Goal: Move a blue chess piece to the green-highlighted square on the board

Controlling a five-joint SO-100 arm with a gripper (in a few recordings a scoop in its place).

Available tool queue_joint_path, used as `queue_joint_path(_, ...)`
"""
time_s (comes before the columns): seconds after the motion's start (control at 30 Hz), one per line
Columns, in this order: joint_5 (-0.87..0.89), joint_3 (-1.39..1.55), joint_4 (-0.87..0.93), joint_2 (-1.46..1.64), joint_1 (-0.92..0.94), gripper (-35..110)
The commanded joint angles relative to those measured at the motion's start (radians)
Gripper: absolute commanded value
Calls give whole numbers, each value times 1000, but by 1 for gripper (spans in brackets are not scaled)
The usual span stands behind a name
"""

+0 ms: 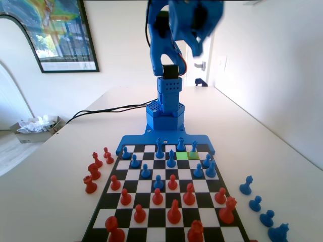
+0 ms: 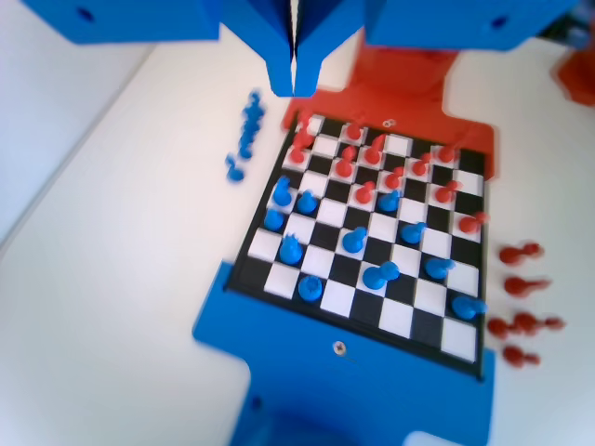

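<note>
Gripper (image 2: 294,79) closed, empty, high at wrist view's top; blue chess piece (image 1: 171,159) beside green-highlighted square (image 1: 182,156) lies far below on board (image 1: 228,201).

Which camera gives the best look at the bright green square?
The fixed view: the green-highlighted square shows vivid there, near the board's far end, beside a duller yellow-green square. In the blurred wrist view, that area reads as plain black and white.

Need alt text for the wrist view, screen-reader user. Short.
Looking down from high above the board, the gripper hangs at the top edge with its jaws closed and empty. Blue pieces fill the board's near half, red pieces the far half, with captured pieces off both sides. The image is motion-blurred.
</note>
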Motion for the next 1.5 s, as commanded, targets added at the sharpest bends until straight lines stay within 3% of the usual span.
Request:
queue_joint_path(0.0, -143, 31, -57, -21, -48, 1)
queue_joint_path(0.17, -428, 86, -86, -48, -51, 1)
queue_joint_path(0.43, -574, 129, -132, -152, -67, 1)
queue_joint_path(0.87, -719, 170, -232, -264, -28, 9)
queue_joint_path(1.47, -784, 476, -569, -261, -17, 10)
